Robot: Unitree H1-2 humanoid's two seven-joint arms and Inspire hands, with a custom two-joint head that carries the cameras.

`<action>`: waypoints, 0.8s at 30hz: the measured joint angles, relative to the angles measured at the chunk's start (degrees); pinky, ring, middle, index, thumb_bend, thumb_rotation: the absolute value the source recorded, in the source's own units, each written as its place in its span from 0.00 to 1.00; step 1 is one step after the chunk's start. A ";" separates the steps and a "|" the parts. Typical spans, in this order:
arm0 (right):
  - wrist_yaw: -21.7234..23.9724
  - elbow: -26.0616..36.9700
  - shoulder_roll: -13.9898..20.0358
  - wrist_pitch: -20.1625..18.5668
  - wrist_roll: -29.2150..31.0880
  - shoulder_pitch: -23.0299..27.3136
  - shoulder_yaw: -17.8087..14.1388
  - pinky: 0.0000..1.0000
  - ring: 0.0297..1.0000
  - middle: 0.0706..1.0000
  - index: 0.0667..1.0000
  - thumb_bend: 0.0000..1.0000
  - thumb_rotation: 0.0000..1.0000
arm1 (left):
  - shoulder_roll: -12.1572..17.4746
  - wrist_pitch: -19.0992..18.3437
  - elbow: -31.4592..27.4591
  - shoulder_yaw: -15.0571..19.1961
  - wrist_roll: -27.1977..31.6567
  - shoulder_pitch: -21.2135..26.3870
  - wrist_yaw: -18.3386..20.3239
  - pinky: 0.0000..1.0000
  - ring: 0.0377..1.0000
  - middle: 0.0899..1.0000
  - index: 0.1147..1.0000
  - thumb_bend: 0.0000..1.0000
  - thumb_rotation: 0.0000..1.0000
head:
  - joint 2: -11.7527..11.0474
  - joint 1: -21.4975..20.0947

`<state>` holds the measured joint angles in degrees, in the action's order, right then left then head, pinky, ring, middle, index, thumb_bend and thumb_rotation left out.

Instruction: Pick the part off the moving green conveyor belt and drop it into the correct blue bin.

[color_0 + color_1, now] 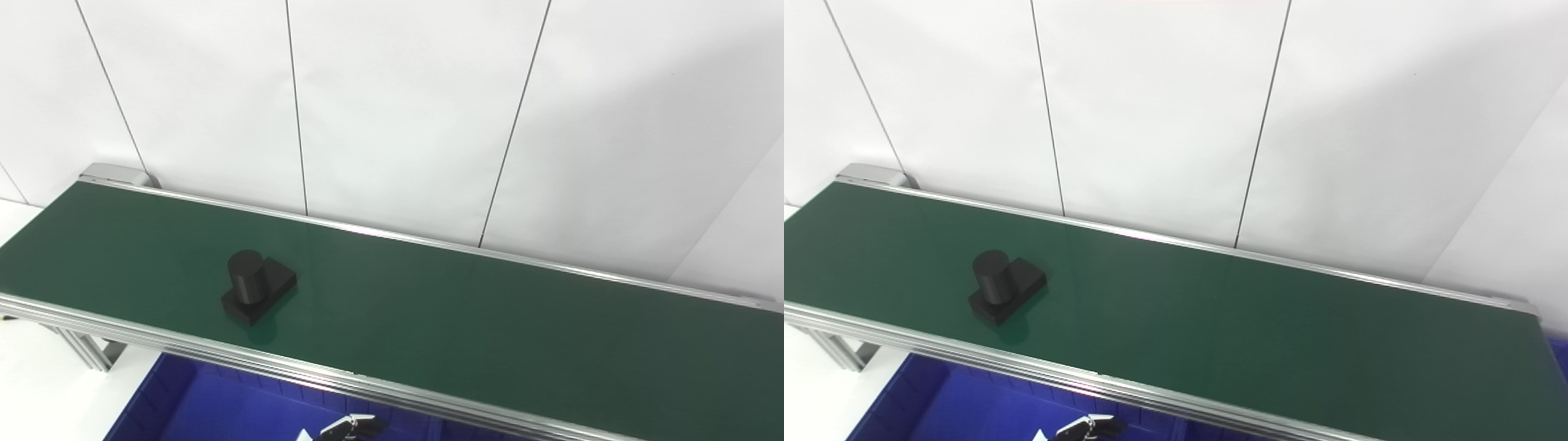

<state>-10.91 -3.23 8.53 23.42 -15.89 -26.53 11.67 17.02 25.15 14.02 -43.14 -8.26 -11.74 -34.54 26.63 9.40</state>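
Barely visible: pale fingertips (349,424) over blue plastic bin (202,404), grip state unreadable, below green conveyor belt (429,306) carrying black cylinder-on-block part (257,285).

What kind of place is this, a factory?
Probably a factory-style sorting station or test lab: a long green conveyor belt carries a black part, a blue bin waits below, and plain white wall panels stand behind.

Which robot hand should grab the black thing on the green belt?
Probably the left. The black part sits on the belt's left stretch, and the only hand showing, seemingly the left, peeks up just below over the blue bin.
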 measured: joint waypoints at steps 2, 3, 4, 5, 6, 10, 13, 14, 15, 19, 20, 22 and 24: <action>-1.10 1.50 0.76 0.01 0.49 -0.09 0.60 0.90 0.90 0.89 0.98 0.83 0.43 | 0.00 0.00 0.21 -0.29 0.00 0.20 -0.74 0.65 0.71 0.71 0.66 0.94 0.28 | 0.00 0.18; -1.34 2.23 0.97 0.04 0.70 -0.10 0.71 0.92 0.90 0.89 0.98 0.83 0.43 | 0.03 0.00 0.37 -0.46 0.00 0.33 -0.91 0.65 0.71 0.71 0.66 0.94 0.28 | 0.00 0.18; -1.60 3.02 1.14 0.09 0.81 -0.07 0.81 0.93 0.90 0.88 0.97 0.84 0.43 | 0.04 0.00 0.52 -0.63 0.00 0.47 -0.99 0.65 0.71 0.71 0.67 0.94 0.29 | 0.00 0.26; -2.26 3.82 1.28 0.12 0.77 -0.08 0.97 0.92 0.89 0.88 0.96 0.85 0.43 | 0.05 0.00 0.61 -0.83 0.00 0.60 -1.15 0.64 0.71 0.71 0.66 0.95 0.29 | 0.00 0.27; -2.98 4.61 1.40 0.15 0.76 -0.09 1.12 0.92 0.88 0.87 0.96 0.86 0.41 | 0.05 0.00 0.62 -0.98 0.00 0.67 -1.33 0.64 0.70 0.71 0.66 0.95 0.28 | 0.00 0.27; -4.70 7.96 2.51 0.23 1.68 0.04 2.21 0.96 0.90 0.89 0.97 0.83 0.38 | 0.03 0.01 0.74 -1.68 0.00 0.95 -1.61 0.64 0.70 0.71 0.66 0.95 0.28 | 0.53 -0.44; -4.83 11.05 3.45 0.31 1.75 0.56 2.29 0.92 0.89 0.89 0.96 0.83 0.38 | 0.04 0.01 0.95 -1.96 -0.02 1.26 -2.17 0.65 0.71 0.71 0.67 0.95 0.27 | 0.70 -1.05; -4.81 12.04 3.63 0.34 1.85 0.86 2.17 0.91 0.88 0.89 0.96 0.82 0.37 | 0.04 0.01 0.96 -1.93 0.01 1.33 -2.12 0.65 0.71 0.71 0.67 0.95 0.27 | 0.96 -1.57; -4.78 12.67 3.72 0.37 2.03 1.37 1.97 0.92 0.89 0.89 0.96 0.82 0.38 | 0.04 0.01 0.96 -1.93 0.02 1.43 -2.08 0.65 0.71 0.71 0.67 0.95 0.26 | 0.97 -1.58; -4.49 14.88 3.90 0.38 1.15 3.73 0.60 0.86 0.86 0.85 0.93 0.86 0.42 | 0.01 0.01 1.00 -1.97 0.03 1.75 -2.07 0.65 0.71 0.71 0.67 0.95 0.26 | 1.76 -3.60; -4.35 15.44 3.85 0.38 0.22 4.17 -0.05 0.81 0.84 0.86 0.92 0.88 0.47 | 0.01 0.01 1.09 -1.99 0.03 1.83 -2.08 0.65 0.71 0.71 0.67 0.94 0.26 | 1.93 -3.86; -3.87 16.39 3.48 0.35 -1.81 5.14 -1.72 0.80 0.84 0.86 0.92 0.88 0.49 | -0.01 0.03 1.56 -2.24 0.02 2.15 -2.22 0.65 0.71 0.71 0.67 0.94 0.27 | 2.11 -4.30; -3.00 17.43 3.12 0.30 -3.53 6.32 -2.86 0.80 0.84 0.88 0.92 0.87 0.54 | -0.07 0.04 2.35 -2.49 0.01 2.46 -3.01 0.64 0.71 0.71 0.67 0.94 0.28 | 2.11 -4.39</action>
<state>-13.91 14.20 11.65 23.73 -19.42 -20.21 8.81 16.95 25.18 16.37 -45.62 -8.26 -9.28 -37.54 28.74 5.01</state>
